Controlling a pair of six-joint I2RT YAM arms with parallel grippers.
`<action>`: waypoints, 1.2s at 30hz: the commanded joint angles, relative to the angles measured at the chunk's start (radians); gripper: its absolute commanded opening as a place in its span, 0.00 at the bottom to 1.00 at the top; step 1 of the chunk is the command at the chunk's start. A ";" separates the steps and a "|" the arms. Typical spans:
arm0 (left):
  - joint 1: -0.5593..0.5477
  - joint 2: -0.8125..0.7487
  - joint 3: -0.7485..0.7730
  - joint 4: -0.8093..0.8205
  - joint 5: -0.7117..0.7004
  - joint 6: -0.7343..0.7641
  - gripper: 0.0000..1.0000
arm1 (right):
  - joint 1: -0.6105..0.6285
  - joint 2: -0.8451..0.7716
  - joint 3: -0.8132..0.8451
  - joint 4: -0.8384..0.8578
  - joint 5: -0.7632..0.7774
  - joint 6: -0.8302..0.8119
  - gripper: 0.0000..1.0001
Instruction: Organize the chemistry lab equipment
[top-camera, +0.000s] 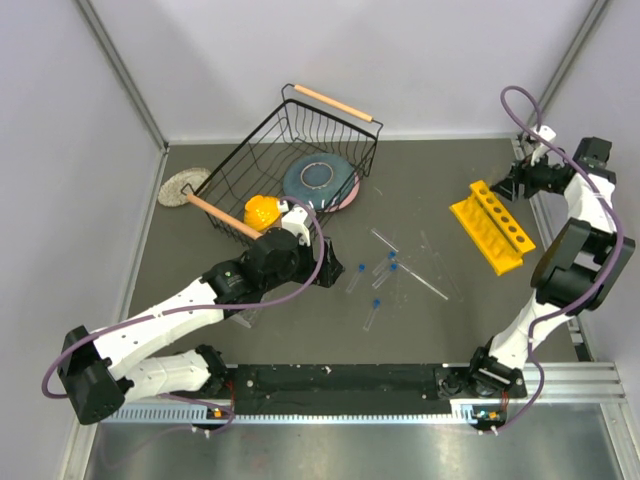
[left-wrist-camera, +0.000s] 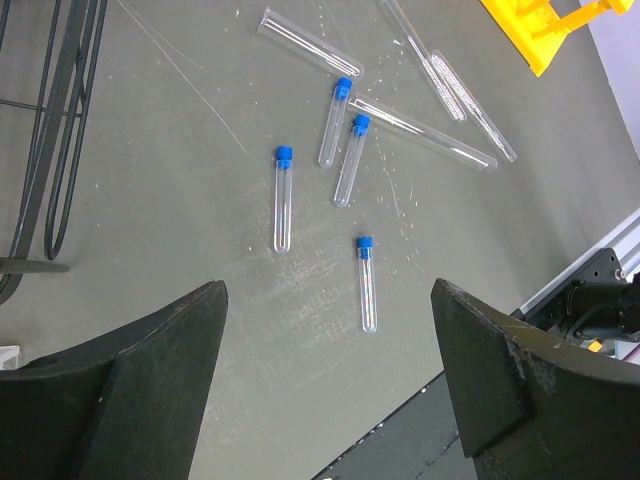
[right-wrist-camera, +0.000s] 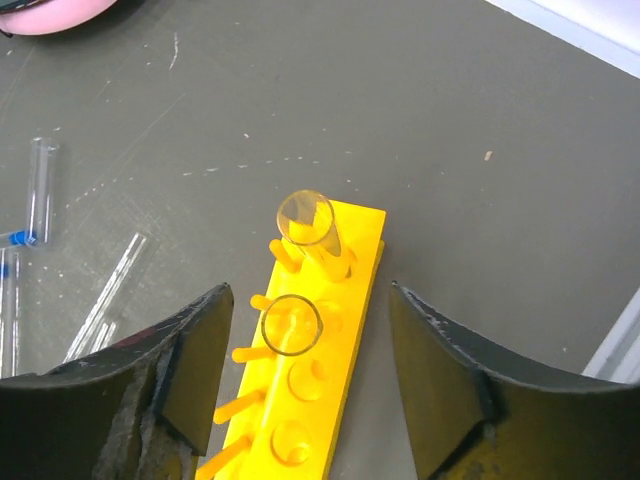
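Note:
Several small clear tubes with blue caps (top-camera: 372, 313) lie on the dark table's middle; in the left wrist view the nearest one (left-wrist-camera: 366, 283) lies just ahead of my jaws. Longer uncapped clear tubes (top-camera: 425, 280) lie beside them (left-wrist-camera: 420, 130). My left gripper (top-camera: 325, 272) is open and empty above the table (left-wrist-camera: 328, 290). The yellow holed rack (top-camera: 490, 225) is at the right. My right gripper (top-camera: 515, 185) is open above its far end (right-wrist-camera: 310, 290), where two clear tubes (right-wrist-camera: 292, 325) stand in its holes (right-wrist-camera: 330, 400). The clear rack is not clearly visible.
A black wire basket (top-camera: 290, 160) with wooden handles stands at the back left, holding a blue plate (top-camera: 318, 180) and an orange bowl (top-camera: 260, 212). A round woven mat (top-camera: 183, 187) lies left of it. The basket's wires (left-wrist-camera: 60, 120) border the left wrist view.

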 joint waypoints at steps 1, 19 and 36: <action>0.005 -0.013 0.040 0.032 0.005 0.009 0.88 | -0.024 -0.089 0.068 0.011 0.007 0.064 0.70; 0.052 -0.068 0.077 0.076 0.041 -0.015 0.99 | 0.261 -0.340 0.093 -0.555 0.296 -0.053 0.86; 0.132 -0.191 -0.038 0.064 0.115 -0.129 0.99 | 0.768 -0.342 -0.449 -0.147 0.618 0.293 0.68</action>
